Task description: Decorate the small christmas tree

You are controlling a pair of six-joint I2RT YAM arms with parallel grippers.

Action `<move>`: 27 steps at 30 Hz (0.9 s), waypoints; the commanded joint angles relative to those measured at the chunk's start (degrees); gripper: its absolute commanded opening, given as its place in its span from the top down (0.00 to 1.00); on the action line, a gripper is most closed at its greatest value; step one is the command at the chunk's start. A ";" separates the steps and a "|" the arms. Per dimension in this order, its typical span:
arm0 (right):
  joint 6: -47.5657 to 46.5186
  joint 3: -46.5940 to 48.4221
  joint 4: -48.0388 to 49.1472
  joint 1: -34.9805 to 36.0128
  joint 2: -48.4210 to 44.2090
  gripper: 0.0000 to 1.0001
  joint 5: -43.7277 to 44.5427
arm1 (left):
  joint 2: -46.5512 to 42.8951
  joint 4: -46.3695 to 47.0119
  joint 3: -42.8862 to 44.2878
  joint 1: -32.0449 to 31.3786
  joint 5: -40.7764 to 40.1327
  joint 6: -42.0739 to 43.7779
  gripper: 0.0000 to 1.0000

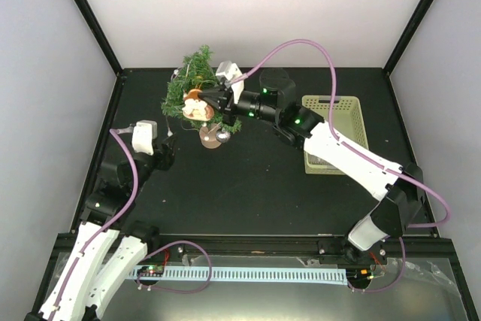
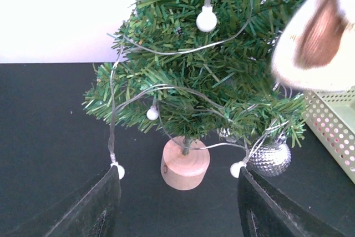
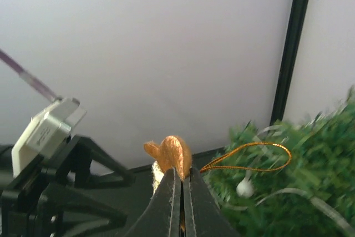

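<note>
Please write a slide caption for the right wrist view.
Right gripper shut on a brown ornament, its gold loop by the tree.

Tree [image 2: 211,81]: bristly green needles, matt.
Base [image 2: 184,165]: smooth pale wood.
Bauble [image 2: 269,156]: shiny silver, dimpled.
Basket [image 2: 333,131]: pale green plastic lattice.
Table [image 2: 50,126]: matt black.
Ornament [image 3: 173,156]: gold metallic cord.

Left arm [image 1: 96,255]: folded low, reaching forward on the left.
Left end effector [image 2: 178,181]: jaws apart, nothing between them.
Right arm [image 1: 353,159]: stretched diagonally toward far left.
Right end effector [image 3: 180,180]: fingers pressed together, pinching an ornament [image 3: 172,156].
</note>
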 commanded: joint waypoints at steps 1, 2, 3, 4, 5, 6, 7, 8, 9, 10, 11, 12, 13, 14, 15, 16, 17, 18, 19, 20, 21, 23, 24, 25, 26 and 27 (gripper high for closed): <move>3.62 -6.22 2.74 1.30 -0.44 0.99 -2.97 | 0.48 -2.78 3.85 0.36 -3.10 -0.99 0.41; 3.82 -7.53 3.35 1.91 -0.54 0.99 -3.08 | 0.37 -3.01 4.58 0.36 -3.38 -1.13 0.41; 3.80 -8.63 3.94 2.61 -0.66 0.99 -2.80 | 0.24 -3.11 5.10 0.36 -3.61 -1.36 0.41; 3.50 -9.52 4.46 3.49 -0.73 0.99 -2.39 | 0.24 -3.18 5.83 0.36 -3.62 -1.60 0.41; 3.35 -10.17 4.86 4.19 -0.68 0.99 -1.89 | 0.34 -3.31 6.38 0.36 -3.32 -1.87 0.41; 3.21 -10.83 5.39 4.75 -0.47 0.99 -1.19 | 0.49 -3.27 7.04 0.36 -2.87 -2.19 0.41; 2.85 -11.41 6.02 5.13 -0.37 0.99 -0.26 | 0.62 -3.08 7.26 0.37 -2.24 -2.61 0.41; 2.24 -12.10 6.74 5.53 -0.05 0.99 0.82 | 0.79 -2.68 7.31 0.41 -1.30 -3.16 0.41; 1.16 -12.83 7.61 5.86 0.16 0.99 2.23 | 1.05 -2.20 7.33 0.45 -0.47 -3.41 0.41; -0.01 -13.55 8.53 6.16 0.41 0.99 3.54 | 1.35 -1.91 7.43 0.45 0.44 -4.39 0.41; -1.58 -14.13 9.33 6.43 0.78 0.99 4.45 | 1.74 -1.72 7.68 0.45 1.48 -5.12 0.41; -2.55 -14.71 10.12 6.58 1.04 0.99 5.20 | 2.12 -1.47 7.88 0.45 2.86 -5.86 0.42; -3.25 -15.20 10.82 6.73 1.29 0.99 5.95 | 2.66 -1.10 8.02 0.52 4.35 -6.54 0.42; -3.95 -15.79 11.64 6.85 1.46 0.99 6.57 | 3.12 -0.71 8.17 0.58 5.53 -7.15 0.43; -4.74 -16.40 12.45 7.00 1.48 0.99 7.01 | 3.63 -0.24 8.40 0.69 6.79 -7.79 0.43; -5.74 -17.21 13.45 7.22 1.29 0.99 7.32 | 4.39 -0.06 8.62 0.83 7.94 -8.26 0.44; -7.04 -18.21 14.64 7.46 1.02 0.99 7.52 | 5.22 0.08 8.91 1.15 9.01 -8.63 0.45; -8.60 -19.36 16.07 7.68 0.75 0.99 7.58 | 6.06 0.23 9.13 1.53 10.24 -9.10 0.45; -10.18 -20.74 17.76 7.87 0.51 0.99 7.65 | 7.06 0.29 9.48 2.16 11.71 -9.56 0.45; -11.85 -21.94 18.98 8.00 0.30 0.99 7.49 | 7.98 0.28 9.87 2.97 13.87 -10.06 0.46; -13.77 -23.07 20.16 8.15 -0.06 0.99 7.18 | 8.93 0.35 10.20 3.91 16.30 -10.70 0.46; -17.64 -25.93 22.09 8.47 -1.32 0.99 6.89 | 10.28 0.95 10.32 6.21 23.91 -12.16 0.46; -19.33 -27.02 22.66 8.72 -1.97 0.99 6.98 | 10.74 1.44 10.24 7.30 27.18 -12.89 0.46; -21.17 -27.81 22.92 8.95 -2.66 0.99 7.00 | 11.14 1.77 10.07 8.70 30.31 -13.78 0.47; -24.77 -28.90 23.02 9.31 -3.42 0.99 6.55 | 11.41 2.08 9.95 9.37 33.28 -14.84 0.47; -27.72 -30.35 23.71 9.72 -4.20 0.99 6.34 | 11.53 2.46 9.80 9.75 35.55 -15.39 0.47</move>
